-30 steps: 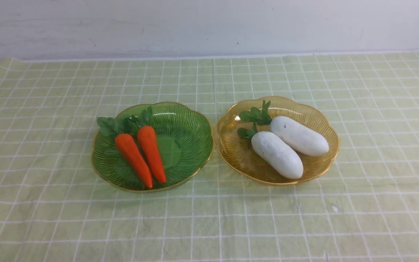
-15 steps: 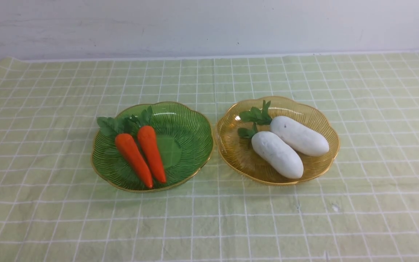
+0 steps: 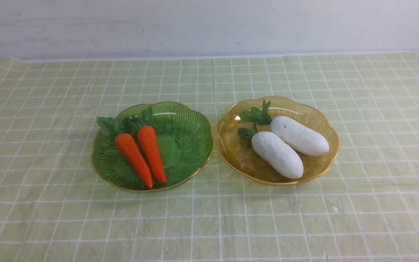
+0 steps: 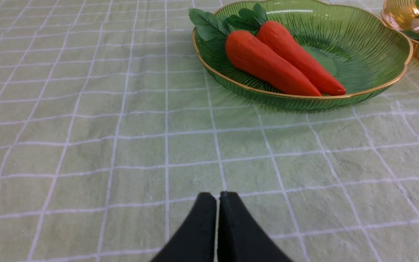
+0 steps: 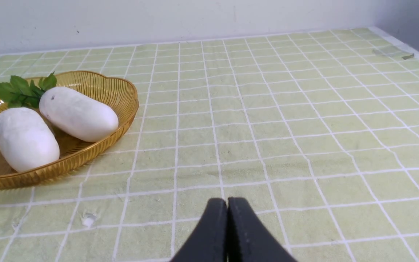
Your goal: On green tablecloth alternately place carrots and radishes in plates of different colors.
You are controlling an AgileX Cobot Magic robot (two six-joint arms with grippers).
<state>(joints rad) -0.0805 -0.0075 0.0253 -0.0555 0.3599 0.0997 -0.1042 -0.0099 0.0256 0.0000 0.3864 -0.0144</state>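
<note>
Left to right across the green tablecloth (image 3: 35, 153): the left gripper (image 4: 218, 196), jaws pressed together and empty, sits on the near side of the green plate (image 3: 191, 120). Two carrots (image 3: 142, 154) lie side by side in it, long axes running near–far, tips nearest, leaves at the far-left rim. The amber plate (image 3: 315, 112) holds two radishes (image 3: 287, 145), long axes slanting from far-left leaves to near-right ends. The right gripper (image 5: 227, 203) is likewise closed and empty. Risk: any stray nudge could roll the rounded radishes or slide a light plate.
</note>
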